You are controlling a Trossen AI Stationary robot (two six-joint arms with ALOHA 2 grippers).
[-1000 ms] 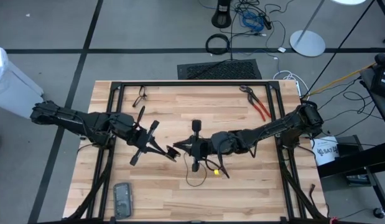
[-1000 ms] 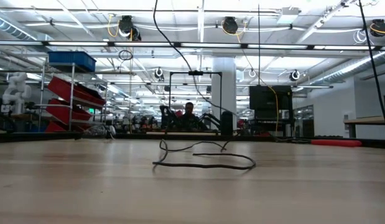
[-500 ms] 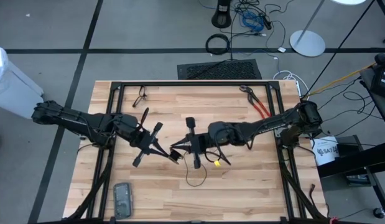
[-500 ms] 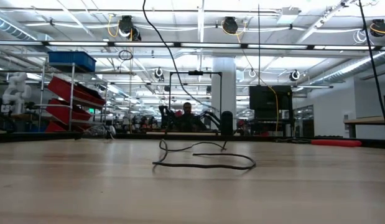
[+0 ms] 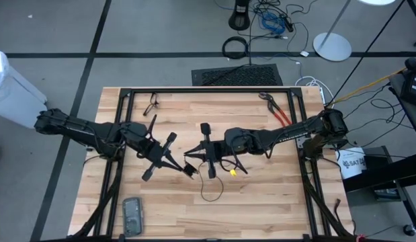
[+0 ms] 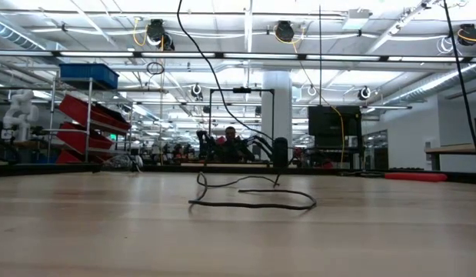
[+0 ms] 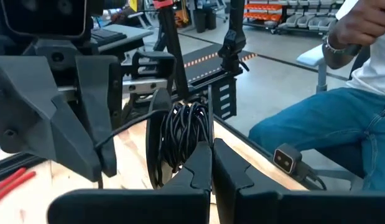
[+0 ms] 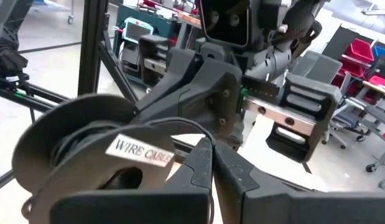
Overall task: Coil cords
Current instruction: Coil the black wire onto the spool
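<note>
A pale wooden table (image 5: 261, 202) with plank stripes sits inside a black frame (image 5: 208, 90), and both robot arms are black. The thin cord (image 6: 253, 201) is black, with a black bundle of it (image 7: 186, 134) wound on a grey spool (image 8: 74, 146) bearing a white label (image 8: 142, 151) with dark lettering. Red-handled pliers (image 5: 280, 115) lie near the table's far right corner, and a small yellow piece (image 5: 232, 172) sits on the right arm.

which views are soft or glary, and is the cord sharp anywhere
Low view: near tabletop blurs; the cord lies fairly crisp against bright ceiling strips. Left wrist view: the coiled bundle is sharp between the left gripper fingers; the seated person behind is softer. Right wrist view: the spool label reads clearly, the room behind soft. High view: even light, no glare.
</note>
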